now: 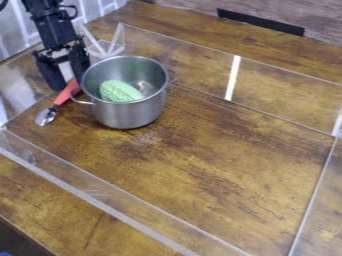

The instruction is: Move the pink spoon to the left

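Observation:
The pink spoon [60, 99] lies on the wooden table just left of the steel pot [130, 111]. Its red handle points up toward the gripper and its silver bowl [46, 116] sits at the near-left end. My black gripper [56, 76] hangs directly over the far end of the handle. Its jaws stand apart, open, and the spoon rests on the table rather than in their grip.
A green object [120, 91] lies inside the pot. Clear acrylic walls [234, 78] fence the wooden table [214, 160] at the back, right and front. A clear item [107, 40] stands behind the pot, and a black strip [261, 20] runs along the far edge.

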`<state>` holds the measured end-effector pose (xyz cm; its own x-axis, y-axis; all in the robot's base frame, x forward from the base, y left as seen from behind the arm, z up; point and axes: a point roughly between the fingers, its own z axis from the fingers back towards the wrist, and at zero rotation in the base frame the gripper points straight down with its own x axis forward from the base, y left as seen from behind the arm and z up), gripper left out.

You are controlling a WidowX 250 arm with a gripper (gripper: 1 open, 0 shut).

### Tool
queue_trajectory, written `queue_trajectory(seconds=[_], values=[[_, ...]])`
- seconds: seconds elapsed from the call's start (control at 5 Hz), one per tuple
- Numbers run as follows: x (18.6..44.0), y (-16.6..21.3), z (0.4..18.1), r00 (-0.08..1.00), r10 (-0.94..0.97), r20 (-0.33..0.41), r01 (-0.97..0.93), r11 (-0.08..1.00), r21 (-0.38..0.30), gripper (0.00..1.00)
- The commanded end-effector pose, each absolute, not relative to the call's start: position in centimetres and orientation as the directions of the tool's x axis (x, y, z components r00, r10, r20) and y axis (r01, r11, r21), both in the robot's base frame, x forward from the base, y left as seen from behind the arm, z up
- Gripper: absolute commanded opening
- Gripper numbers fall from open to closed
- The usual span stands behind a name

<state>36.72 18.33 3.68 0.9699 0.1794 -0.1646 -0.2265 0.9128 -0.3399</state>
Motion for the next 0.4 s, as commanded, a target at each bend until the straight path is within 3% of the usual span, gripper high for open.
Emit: queue_trajectory(seconds=[0.0, 0.2], values=[[36.67, 19.78, 7.26, 0.982, 0.171, -0.079, -0.187, 0.934, -0.304, 0.0], [36.4, 20.28, 7.55, 0.983, 0.161, -0.085, -0.18, 0.935, -0.305, 0.0]])
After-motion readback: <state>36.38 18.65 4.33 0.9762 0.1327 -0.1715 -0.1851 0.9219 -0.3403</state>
